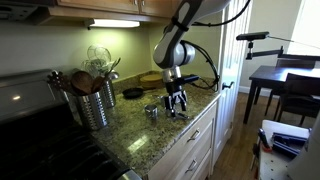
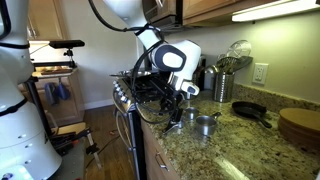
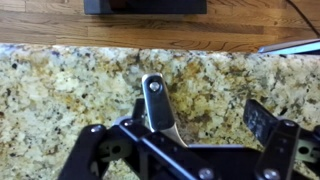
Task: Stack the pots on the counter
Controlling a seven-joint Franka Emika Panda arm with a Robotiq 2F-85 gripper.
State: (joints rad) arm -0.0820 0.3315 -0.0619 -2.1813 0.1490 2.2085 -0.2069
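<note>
no writing can be read anywhere; any marks on the arm are too small to make out.

the canister (image 1: 95,103) is tall, ribbed, dull steel. it is crammed with wooden spoons (image 1: 82,80). it stands toward the back of the counter (image 1: 135,135), a polished slab of speckled beige-brown granite over flat white drawers (image 1: 195,145).

along the counter from the canister lies a small, flat black pan (image 1: 132,93). beyond the pan from the canister, near the wall, is a pale wooden board (image 1: 150,78). the first pot (image 1: 151,112) stands farther from the canister than the pan and closer to the counter's front edge. it is small, round and made of shiny silver metal. the second pot (image 2: 177,125), of the same bright metal, sits just past the first pot as seen from the canister, directly beneath the gripper (image 1: 177,103). both pots stand apart on the granite, not stacked.

the gripper is black and angular, its jaws spread wide and holding nothing. in the wrist view its fingers (image 3: 95,140) stand well apart on either side of the second pot's handle (image 3: 155,102). the handle is a flat polished strip with a rounded end and a round hole. it points toward the counter's edge and the wooden floor (image 3: 60,25). the pot's bowl is hidden under the gripper's body, and whether the fingers touch it cannot be told.
</note>
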